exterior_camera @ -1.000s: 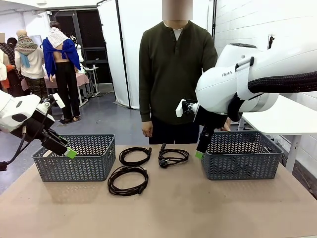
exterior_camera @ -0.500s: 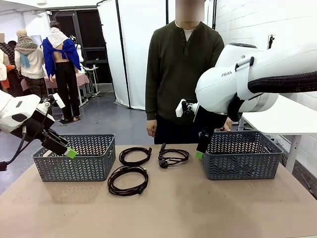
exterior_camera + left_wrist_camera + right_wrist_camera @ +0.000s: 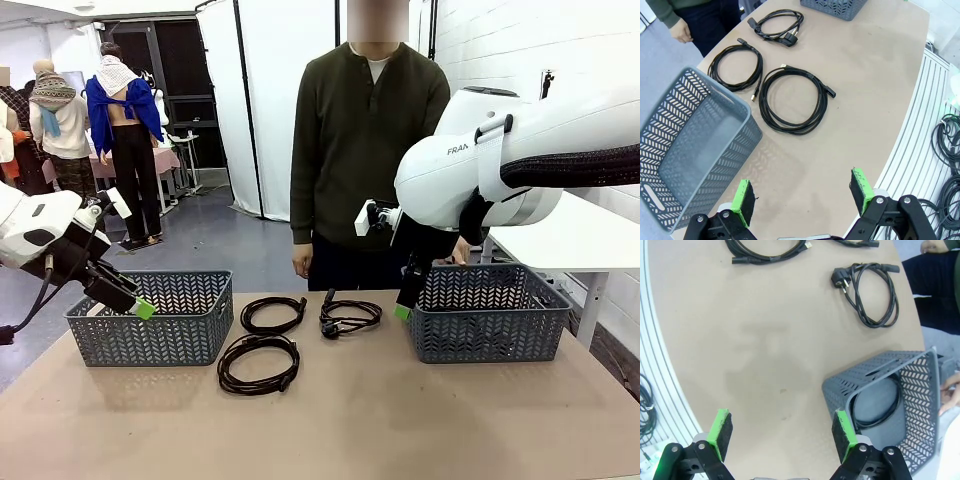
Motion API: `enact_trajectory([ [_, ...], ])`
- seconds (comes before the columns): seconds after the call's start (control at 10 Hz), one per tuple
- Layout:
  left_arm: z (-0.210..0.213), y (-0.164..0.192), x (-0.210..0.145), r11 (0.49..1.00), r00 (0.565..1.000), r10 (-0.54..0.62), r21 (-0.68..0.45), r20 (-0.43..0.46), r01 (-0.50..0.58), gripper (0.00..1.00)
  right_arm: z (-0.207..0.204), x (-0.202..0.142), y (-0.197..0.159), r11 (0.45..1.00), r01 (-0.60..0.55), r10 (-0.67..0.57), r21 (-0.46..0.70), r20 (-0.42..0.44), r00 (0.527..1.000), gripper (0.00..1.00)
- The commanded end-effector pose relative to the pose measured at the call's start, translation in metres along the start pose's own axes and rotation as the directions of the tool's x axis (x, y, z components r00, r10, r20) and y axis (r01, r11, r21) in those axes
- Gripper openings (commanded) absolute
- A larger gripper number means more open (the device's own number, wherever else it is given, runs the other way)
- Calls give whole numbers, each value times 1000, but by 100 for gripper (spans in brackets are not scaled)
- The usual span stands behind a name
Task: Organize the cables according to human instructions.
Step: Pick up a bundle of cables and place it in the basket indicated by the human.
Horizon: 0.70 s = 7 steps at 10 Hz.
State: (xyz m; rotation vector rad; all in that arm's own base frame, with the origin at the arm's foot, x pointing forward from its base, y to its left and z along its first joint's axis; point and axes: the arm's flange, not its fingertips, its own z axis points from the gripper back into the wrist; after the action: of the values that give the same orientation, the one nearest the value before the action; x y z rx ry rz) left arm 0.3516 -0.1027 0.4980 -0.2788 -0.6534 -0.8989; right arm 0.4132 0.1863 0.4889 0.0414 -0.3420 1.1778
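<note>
Three coiled black cables lie mid-table between two grey baskets: a small loop (image 3: pixel 272 314), a plugged one (image 3: pixel 350 317) and a larger coil (image 3: pixel 259 363) nearer me. My left wrist view shows the same cables: (image 3: pixel 736 67), (image 3: pixel 777 27), (image 3: pixel 794 99). Another cable (image 3: pixel 881 410) lies inside the right basket (image 3: pixel 895 395). My left gripper (image 3: pixel 138 303) hangs open above the left basket's (image 3: pixel 150 320) front corner, nothing between its fingers (image 3: pixel 802 197). My right gripper (image 3: pixel 403 308) stands open beside the right basket's (image 3: pixel 487 312) left wall, empty (image 3: pixel 782 435). The plugged cable (image 3: pixel 870 292) lies to the left of it.
A person in a dark green top (image 3: pixel 365 130) stands at the far edge, arms down; one hand (image 3: pixel 950 395) shows by the right basket. The left basket (image 3: pixel 690 145) holds nothing. Bare brown tabletop (image 3: pixel 350 420) stretches in front of the cables.
The person has shifted a little to the right at the far side. Both arms and all the cables have stayed where they were.
</note>
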Motion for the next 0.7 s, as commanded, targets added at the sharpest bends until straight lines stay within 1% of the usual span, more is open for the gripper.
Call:
enact_trajectory([
  [0.0,-1,3,-1,1000,1000,-3,-11,7,3,100,0,0,0,1000,0,0,0,0,1000,100],
  [0.3,-1,3,-1,1000,1000,-3,-11,7,3,100,0,28,-14,991,136,-135,10,-39,990,100],
  [0.5,-1,3,-1,1000,1000,-3,-11,7,3,100,-6,58,-27,975,221,-221,-7,-46,974,100],
  [0.6,-1,3,-1,1000,1000,-3,-11,7,3,100,-12,71,-34,959,281,-282,-19,-46,958,100],
])
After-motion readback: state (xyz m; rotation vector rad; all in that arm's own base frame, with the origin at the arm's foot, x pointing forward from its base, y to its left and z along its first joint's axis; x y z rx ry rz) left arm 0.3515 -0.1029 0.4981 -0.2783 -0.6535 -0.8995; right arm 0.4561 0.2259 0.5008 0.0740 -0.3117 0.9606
